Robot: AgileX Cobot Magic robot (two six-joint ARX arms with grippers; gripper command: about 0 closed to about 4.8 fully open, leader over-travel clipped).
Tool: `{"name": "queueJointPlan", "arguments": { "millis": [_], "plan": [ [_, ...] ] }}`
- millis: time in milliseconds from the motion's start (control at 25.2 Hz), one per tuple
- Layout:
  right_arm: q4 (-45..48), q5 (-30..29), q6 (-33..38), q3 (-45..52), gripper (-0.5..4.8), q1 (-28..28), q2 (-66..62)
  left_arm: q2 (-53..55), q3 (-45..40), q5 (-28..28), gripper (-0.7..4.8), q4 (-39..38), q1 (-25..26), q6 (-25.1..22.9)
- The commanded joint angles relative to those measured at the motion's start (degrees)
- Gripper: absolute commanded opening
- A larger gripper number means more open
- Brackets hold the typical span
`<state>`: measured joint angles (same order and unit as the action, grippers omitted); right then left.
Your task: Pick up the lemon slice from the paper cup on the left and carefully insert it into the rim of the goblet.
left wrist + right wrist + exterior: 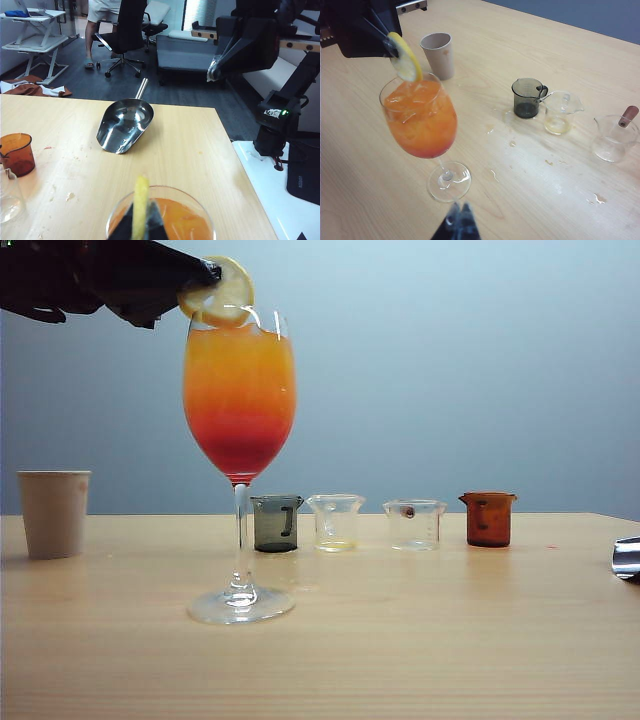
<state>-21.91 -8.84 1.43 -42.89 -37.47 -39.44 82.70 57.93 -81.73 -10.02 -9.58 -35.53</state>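
Observation:
The goblet [240, 400] stands left of the table's middle, its drink graded orange to red. My left gripper [205, 275] reaches in from the upper left and is shut on the lemon slice [225, 295]. The slice sits tilted at the glass's rim, its lower edge at the rim line. In the left wrist view the lemon slice [140, 205] shows edge-on between the dark fingers, over the goblet [185, 222]. The beige paper cup [54, 512] stands at the far left. My right gripper [459, 210] hovers shut and empty high above the table.
Behind the goblet stands a row of small beakers: grey [275, 522], two clear [335, 522] [414, 524], and brown [488, 518]. A metal scoop [125, 125] lies at the table's right end. Small spills [512, 144] dot the wood.

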Motion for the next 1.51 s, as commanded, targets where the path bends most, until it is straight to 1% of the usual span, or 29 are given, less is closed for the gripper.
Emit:
{"name": "queueJointPlan", "arguments": {
  "millis": [40, 278, 318, 358, 596, 795, 954, 1232, 1352, 1511],
  "plan": [
    [0.6, -0.2, -0.2, -0.2, -0.06, 0.0, 0.1, 0.0, 0.1, -0.8, -0.06, 0.6, 0.0, -1.0],
    [0.4, -0.2, -0.2, -0.2, -0.06, 0.0, 0.1, 0.5, 0.0, -2.7, -0.06, 0.4, 1.9, -1.2],
    [0.2, -0.2, -0.2, -0.2, -0.06, 0.0, 0.1, 0.6, 0.0, -3.6, -0.06, 0.1, 3.3, -1.6],
    [0.1, -0.2, -0.2, -0.2, -0.06, 0.0, 0.1, 0.6, 0.0, -3.6, -0.06, 0.1, 3.5, -1.6],
    [-0.2, -0.1, -0.2, -0.2, -0.06, 0.0, -0.2, 0.6, 0.0, -4.6, -0.06, 0.0, 3.7, -2.0],
    [-0.4, -0.1, -0.2, -0.2, -0.06, 0.0, -0.6, 0.6, 0.0, -8.5, -0.06, 0.0, 3.4, -2.1],
    [-0.6, -0.1, -0.2, -0.2, -0.06, 0.0, -0.6, 0.7, 0.0, -8.5, -0.06, -0.1, 3.2, -3.5],
    [-0.6, -0.1, -0.2, -0.2, -0.06, 0.0, -0.6, 1.9, 0.0, -7.0, -0.06, -0.2, 2.3, -3.6],
    [-0.6, -0.1, -0.2, -0.2, -0.06, 0.0, -0.6, 2.6, 0.0, -7.0, -0.06, -0.2, 2.3, -4.5],
    [-0.6, -0.1, -0.2, -0.2, -0.06, 0.0, -0.6, 2.7, 0.0, -6.8, -0.06, -0.1, 2.3, -4.6]
  ]
}}
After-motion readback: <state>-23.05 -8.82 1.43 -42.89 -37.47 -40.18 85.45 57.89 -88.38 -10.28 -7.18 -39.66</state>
